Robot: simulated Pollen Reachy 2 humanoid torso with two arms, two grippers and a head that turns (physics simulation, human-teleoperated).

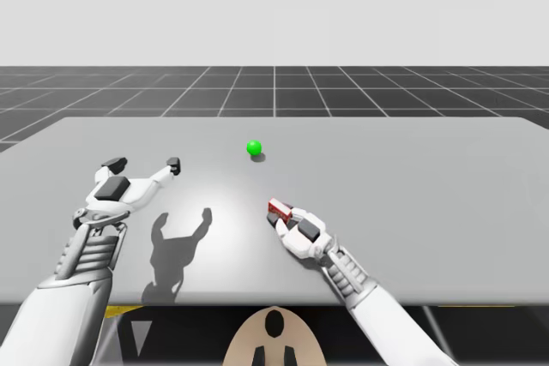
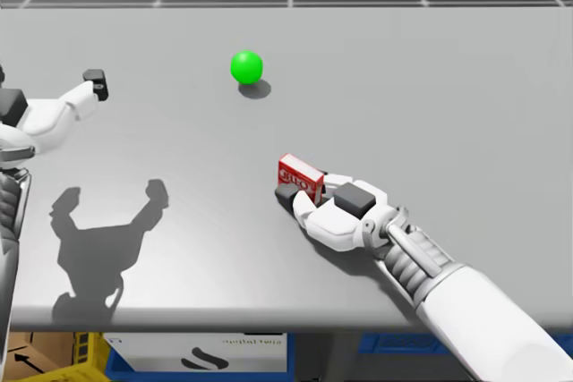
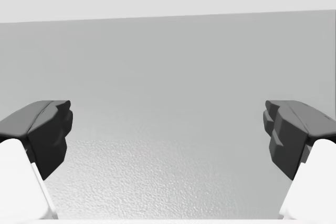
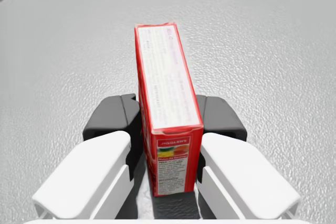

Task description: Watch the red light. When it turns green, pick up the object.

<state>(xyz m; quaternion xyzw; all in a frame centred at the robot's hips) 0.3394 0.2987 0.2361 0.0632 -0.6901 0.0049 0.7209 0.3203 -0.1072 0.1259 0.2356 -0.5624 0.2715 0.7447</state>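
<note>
The light is a small ball glowing green on the table, far of centre. A slim red box stands on its narrow side, low at the table top. My right gripper is shut on it, one dark pad pressed to each long face. My left gripper hovers above the table's left part, open wide with nothing between its fingers, well apart from the box and the light.
The grey table is broad, with its near edge just behind my arms. Below that edge stand a yellow crate and a white box.
</note>
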